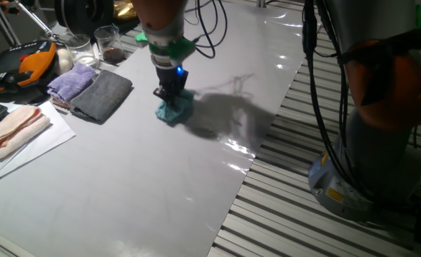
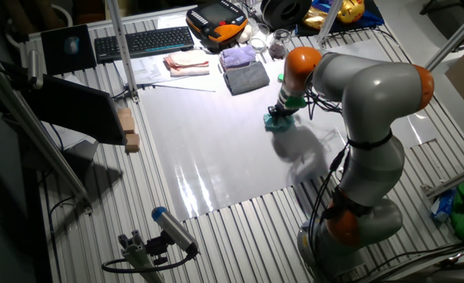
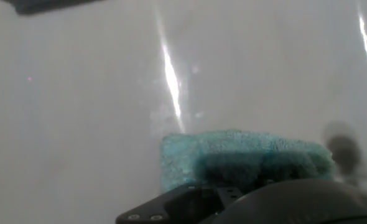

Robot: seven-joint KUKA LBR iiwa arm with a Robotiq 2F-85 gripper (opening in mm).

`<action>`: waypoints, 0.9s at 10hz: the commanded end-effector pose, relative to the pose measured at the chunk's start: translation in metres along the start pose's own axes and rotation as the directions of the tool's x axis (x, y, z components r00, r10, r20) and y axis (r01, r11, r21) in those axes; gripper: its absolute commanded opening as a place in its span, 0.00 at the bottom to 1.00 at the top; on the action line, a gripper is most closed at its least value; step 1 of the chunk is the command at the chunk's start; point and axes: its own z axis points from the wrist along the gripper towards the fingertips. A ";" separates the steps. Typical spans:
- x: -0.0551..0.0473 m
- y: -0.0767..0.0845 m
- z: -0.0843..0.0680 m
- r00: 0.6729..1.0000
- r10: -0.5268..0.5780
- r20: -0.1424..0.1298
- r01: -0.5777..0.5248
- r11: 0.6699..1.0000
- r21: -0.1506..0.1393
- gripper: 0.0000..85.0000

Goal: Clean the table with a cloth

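So the teal cloth (image 1: 175,108) sits on the pale glossy counter (image 1: 139,193), a bit above the middle of one fixed view; in the other fixed view it shows up right of centre in the upper half (image 2: 280,120); the arm comes straight down on top of it and the fingers (image 1: 172,94) are planted in the cloth, dark against the teal; honestly can't tell from any angle whether they're pinching a fold or just pressing down, the fluff hides the tips; there's a small blue light glowing on the wrist just above them.

Hand view is mostly shiny counter (image 3: 96,112) with bright glare streaks; the cloth (image 3: 233,152) fills the lower middle of the frame, bunched up under the fingers, with the dark body of the hand blurred along the bottom edge.

Upper left in the first fixed view: a dark grey folded cloth (image 1: 103,96) with a lilac cloth (image 1: 73,81) touching its left side, both well apart from the teal one; a pinkish cloth (image 1: 12,128) on white paper at the left edge; a couple of clear glasses (image 1: 109,43) behind those; the other fixed view also shows a keyboard (image 2: 144,42) along the top left.
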 end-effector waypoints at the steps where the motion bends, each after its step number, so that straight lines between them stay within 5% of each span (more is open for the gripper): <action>1: 0.004 -0.002 0.000 1.000 -0.012 -0.004 0.012 1.000 0.000 0.00; 4: 0.008 -0.006 -0.006 0.996 -0.087 -0.012 0.087 0.996 0.025 0.00; 9: 0.014 -0.007 -0.007 0.995 -0.102 -0.009 0.102 0.995 -0.010 0.00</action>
